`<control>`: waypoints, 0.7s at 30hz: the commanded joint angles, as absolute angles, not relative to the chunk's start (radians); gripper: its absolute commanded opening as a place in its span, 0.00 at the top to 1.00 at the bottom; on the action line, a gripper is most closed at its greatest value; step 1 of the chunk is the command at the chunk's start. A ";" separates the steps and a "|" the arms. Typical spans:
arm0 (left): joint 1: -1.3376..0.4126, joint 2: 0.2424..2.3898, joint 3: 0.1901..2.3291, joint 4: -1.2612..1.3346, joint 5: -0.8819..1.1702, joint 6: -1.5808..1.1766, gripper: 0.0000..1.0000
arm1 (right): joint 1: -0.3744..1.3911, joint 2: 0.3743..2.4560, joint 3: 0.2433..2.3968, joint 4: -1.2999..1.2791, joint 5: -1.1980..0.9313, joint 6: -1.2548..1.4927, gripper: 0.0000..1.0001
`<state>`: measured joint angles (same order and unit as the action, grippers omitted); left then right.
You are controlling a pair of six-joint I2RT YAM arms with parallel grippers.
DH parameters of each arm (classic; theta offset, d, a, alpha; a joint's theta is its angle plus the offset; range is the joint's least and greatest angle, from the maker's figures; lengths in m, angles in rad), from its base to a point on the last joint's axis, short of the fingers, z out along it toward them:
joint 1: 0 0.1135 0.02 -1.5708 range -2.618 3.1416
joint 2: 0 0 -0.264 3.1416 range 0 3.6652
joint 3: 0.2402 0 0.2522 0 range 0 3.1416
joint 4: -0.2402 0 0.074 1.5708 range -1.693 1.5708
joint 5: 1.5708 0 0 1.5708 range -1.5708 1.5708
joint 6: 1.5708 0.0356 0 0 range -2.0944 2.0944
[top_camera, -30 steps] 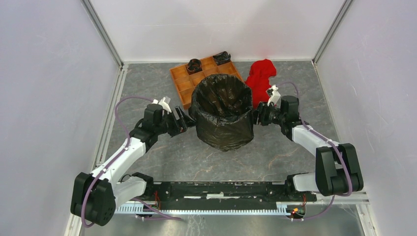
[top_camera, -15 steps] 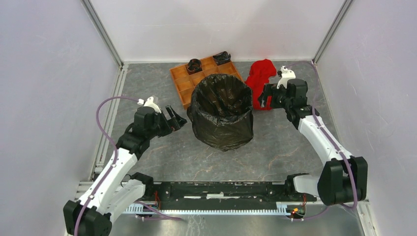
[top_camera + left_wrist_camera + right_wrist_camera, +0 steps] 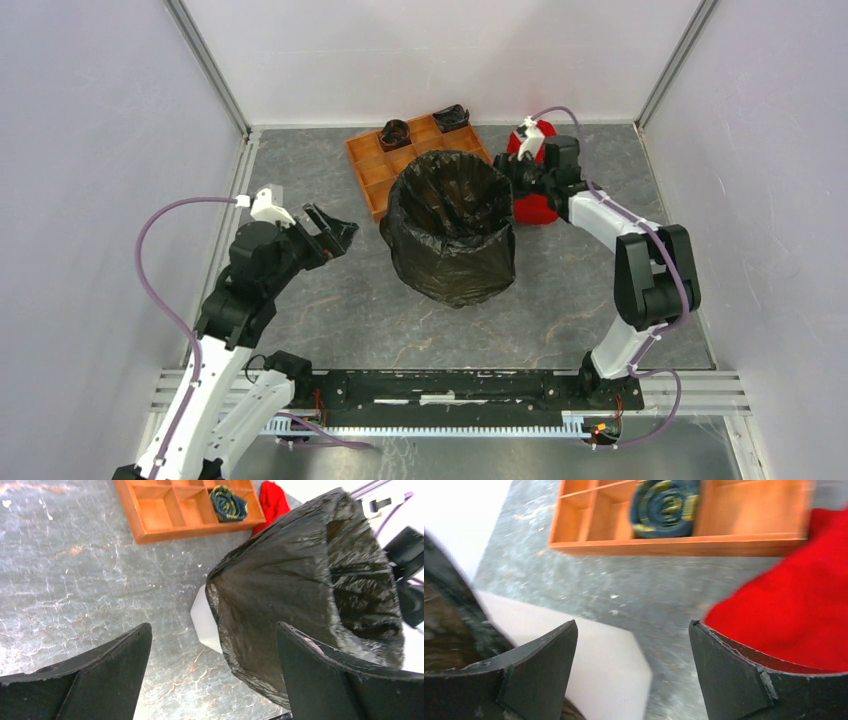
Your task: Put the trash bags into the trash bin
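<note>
The trash bag [image 3: 450,225] is a glossy black sheet pulled over the trash bin, lining its mouth and draping its walls. In the left wrist view the bag [image 3: 300,590] stops short of the bin's white base [image 3: 206,622]. A bare white bin wall [image 3: 589,650] shows in the right wrist view beside the bag's edge [image 3: 444,625]. My left gripper [image 3: 335,225] [image 3: 212,626] hangs open, left of the bin and clear of it. My right gripper [image 3: 503,172] [image 3: 633,623] is open at the bin's back right, holding nothing.
An orange-brown compartment tray [image 3: 370,165] [image 3: 674,542] lies behind the bin with dark rolled items [image 3: 394,133] [image 3: 666,500] in it. A red cloth [image 3: 540,208] [image 3: 794,615] sits under the right arm. White walls enclose the table on three sides.
Both grippers opened and let go of the bag at the bin's sides. The left arm drew back to the left. The right arm swung to the back, over the red cloth.
</note>
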<state>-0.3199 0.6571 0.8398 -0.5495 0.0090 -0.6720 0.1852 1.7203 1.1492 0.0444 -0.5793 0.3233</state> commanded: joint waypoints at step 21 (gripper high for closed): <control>-0.316 0.623 1.167 -0.674 -0.152 -0.521 0.00 | 0.456 1.547 0.769 0.185 -0.786 0.377 0.13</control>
<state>-0.3199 0.6189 1.1095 -0.6708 -0.1112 -0.5781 0.4297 1.6588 0.8127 0.2237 -0.7830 0.4084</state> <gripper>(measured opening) 0.994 0.869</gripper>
